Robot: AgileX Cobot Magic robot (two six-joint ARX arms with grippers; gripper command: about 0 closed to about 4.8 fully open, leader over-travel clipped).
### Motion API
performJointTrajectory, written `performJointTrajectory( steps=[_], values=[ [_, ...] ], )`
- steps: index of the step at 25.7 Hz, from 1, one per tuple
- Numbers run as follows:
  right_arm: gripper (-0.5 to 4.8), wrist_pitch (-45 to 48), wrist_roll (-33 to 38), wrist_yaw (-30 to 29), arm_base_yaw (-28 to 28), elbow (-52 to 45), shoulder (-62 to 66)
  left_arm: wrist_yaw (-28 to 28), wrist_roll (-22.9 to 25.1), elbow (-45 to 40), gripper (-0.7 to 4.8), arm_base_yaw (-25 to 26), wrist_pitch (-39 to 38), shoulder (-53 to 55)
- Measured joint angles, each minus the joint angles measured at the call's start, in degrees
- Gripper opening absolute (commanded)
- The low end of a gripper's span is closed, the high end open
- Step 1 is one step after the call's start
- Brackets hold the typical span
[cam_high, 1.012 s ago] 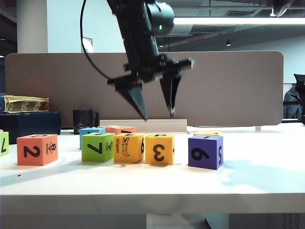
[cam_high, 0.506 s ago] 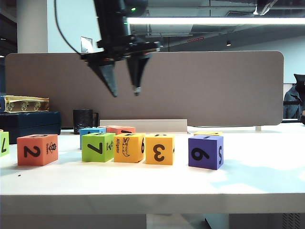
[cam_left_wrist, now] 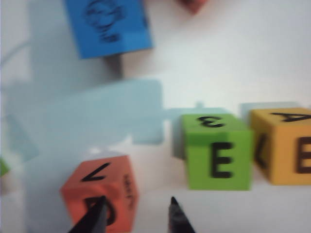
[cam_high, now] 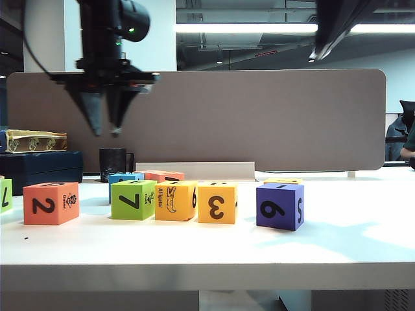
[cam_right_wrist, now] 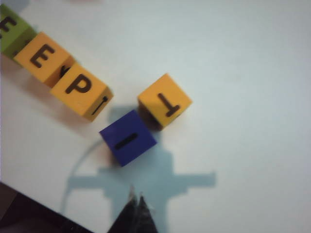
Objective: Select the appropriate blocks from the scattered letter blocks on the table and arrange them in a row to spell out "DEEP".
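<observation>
On the white table (cam_high: 207, 253) the green "7" block (cam_high: 133, 199), the alligator block (cam_high: 175, 201) and the "3" block (cam_high: 217, 203) stand side by side; their tops read E (cam_left_wrist: 218, 150), E (cam_right_wrist: 43, 56), P (cam_right_wrist: 80, 90). The red-orange "2" block (cam_high: 50, 203) stands apart at the left, its top showing D (cam_left_wrist: 99, 194). My left gripper (cam_high: 107, 131) (cam_left_wrist: 137, 201) hangs high above the space between the red-orange and green blocks, open and narrow, holding nothing. My right gripper (cam_right_wrist: 136, 200) is shut and empty, above the table near the purple block (cam_right_wrist: 129, 137); its arm (cam_high: 334, 26) shows at top right.
The purple "6" block (cam_high: 279, 206) stands right of the row, with a yellow block (cam_right_wrist: 165, 101) behind it. A blue block (cam_high: 125, 177) (cam_left_wrist: 107, 24) and an orange one (cam_high: 162, 175) lie behind the row. A green block (cam_high: 5, 193) sits at the left edge. A black mug (cam_high: 113, 164) and boxes (cam_high: 39, 165) stand at the back left.
My left gripper has swung left, from above the yellow blocks to above the gap between the red-orange and green blocks, and its jaws have narrowed. The right arm has come further into view at top right.
</observation>
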Motion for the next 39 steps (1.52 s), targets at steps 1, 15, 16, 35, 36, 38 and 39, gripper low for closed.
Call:
performJointTrajectory(
  steps=[1,15,16,35,36,38,39],
  values=[
    [-0.02,0.13,0.17,-0.28,0.39,0.00,0.66,-0.33,0.00,0.02,1.51,0.44,-0.59,0.00],
    [-0.02,5.53,0.74,-0.81,6.49,0.00,4.70,-0.81,-0.04,-8.20,2.32,2.89,-2.62,-0.26],
    [-0.02,5.53,0.76,-0.81,6.49,0.00,4.76,-2.47,-0.04,-9.14,2.65,2.89,-2.64,-0.26],
    [-0.01,5.53,0.79,-0.81,6.49,-0.02,5.03,-3.26,-1.40,-15.28,4.10,5.81,-0.50,-0.24],
    [-0.01,5.51,0.79,-0.81,6.49,-0.02,5.03,-3.15,-1.46,-16.00,4.00,6.12,0.44,-0.26],
    [-0.01,5.51,0.79,-0.81,6.49,-0.02,5.03,-2.99,-1.51,-16.33,3.98,6.19,1.49,-0.24],
    [-0.02,5.51,0.79,-0.81,6.51,-0.02,5.03,-2.73,-1.55,-16.33,3.98,6.12,2.08,-0.24]
  ],
)
